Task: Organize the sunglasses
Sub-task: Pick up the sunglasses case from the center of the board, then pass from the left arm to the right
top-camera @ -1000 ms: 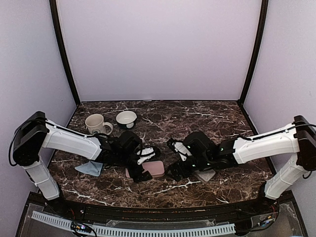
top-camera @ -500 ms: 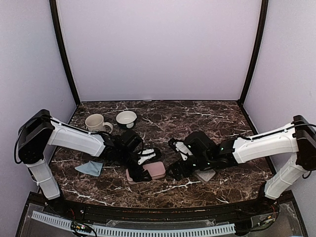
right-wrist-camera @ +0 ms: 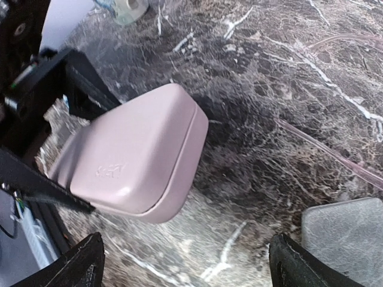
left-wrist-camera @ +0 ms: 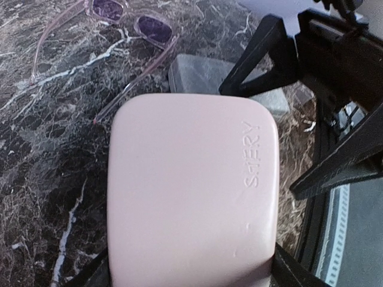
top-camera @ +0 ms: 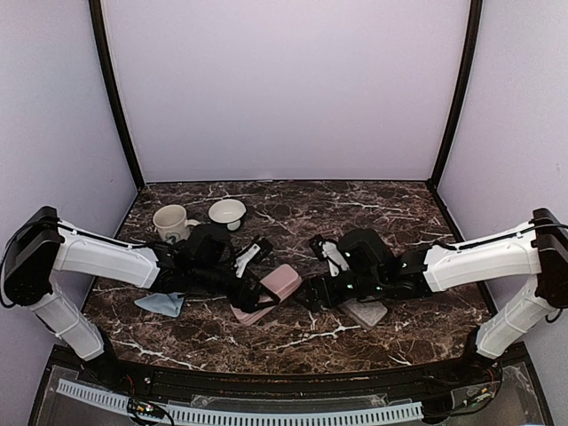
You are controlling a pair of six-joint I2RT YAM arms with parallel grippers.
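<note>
**Sunglasses sorting:** The left claw clamps a pink case between its fingers and holds it tilted over the dark marbled surface. The right claw hangs facing it, spread wide with nothing in its grasp. The pink-framed sunglasses, lenses tinted purple, lie unfolded on the surface just beyond the pink case. One temple runs near a grey case that rests flat there. A mug, a bowl and a light-blue cloth sit to the left.
</note>
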